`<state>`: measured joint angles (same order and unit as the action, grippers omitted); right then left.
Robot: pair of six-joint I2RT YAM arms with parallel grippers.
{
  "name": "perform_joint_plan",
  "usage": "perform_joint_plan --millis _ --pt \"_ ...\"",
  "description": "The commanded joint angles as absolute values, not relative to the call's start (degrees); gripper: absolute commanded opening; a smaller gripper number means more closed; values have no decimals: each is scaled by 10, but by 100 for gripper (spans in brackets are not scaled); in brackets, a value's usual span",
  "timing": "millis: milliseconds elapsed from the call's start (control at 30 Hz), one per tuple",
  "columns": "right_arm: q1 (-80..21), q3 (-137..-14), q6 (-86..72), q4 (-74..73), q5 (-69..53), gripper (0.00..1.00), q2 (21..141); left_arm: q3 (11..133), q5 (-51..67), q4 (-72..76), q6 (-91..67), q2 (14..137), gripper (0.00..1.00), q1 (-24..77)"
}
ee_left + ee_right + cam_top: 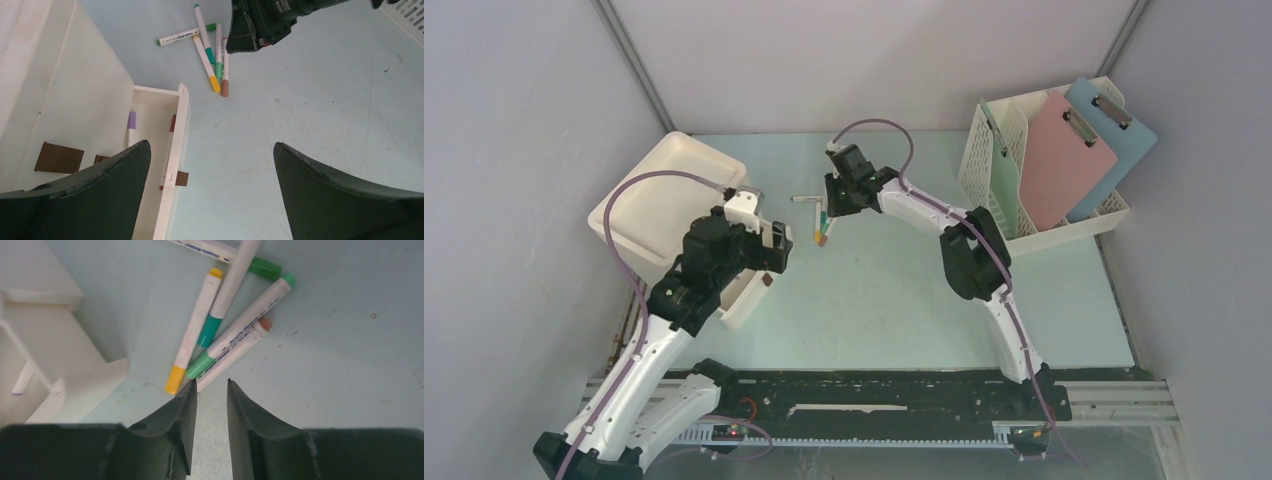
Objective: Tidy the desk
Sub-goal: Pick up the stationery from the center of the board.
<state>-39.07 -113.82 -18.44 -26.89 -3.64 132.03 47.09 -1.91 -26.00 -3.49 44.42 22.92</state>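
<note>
Right jaws: nearly together, nothing between them, tips at the near ends of a loose fan of markers (235, 332). The markers lie far-centre on the pale green surface (325, 365), between white bin (659, 200) and file rack (1004, 170). The surface looks hard and slick. The markers look light, stiff and apt to roll, so pinch one barrel mid-length. Left jaws: spread wide, empty, beside the bin.

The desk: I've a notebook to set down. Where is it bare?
Bare: the middle of the desk, between the markers, the white bin, the right arm and the black rail. Also the strip between the file rack and that rail. Crowded: the markers, under the right gripper.
</note>
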Motion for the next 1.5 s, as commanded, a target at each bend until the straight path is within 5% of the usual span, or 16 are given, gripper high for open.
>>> perform_joint_plan --millis 0,567,1167,1467 --pt "-397 -1194 -208 -313 -4 35 1357 476 -7 -246 -33 430 100 222" --pt "-416 -1218 -207 -318 44 49 1401 476 -4 -247 -35 420 100 220" --pt "-436 -1228 -172 -349 94 44 1423 476 12 -246 -36 418 100 220" --pt "-439 -1115 -145 -317 96 38 1352 476 13 -246 -36 417 100 220"
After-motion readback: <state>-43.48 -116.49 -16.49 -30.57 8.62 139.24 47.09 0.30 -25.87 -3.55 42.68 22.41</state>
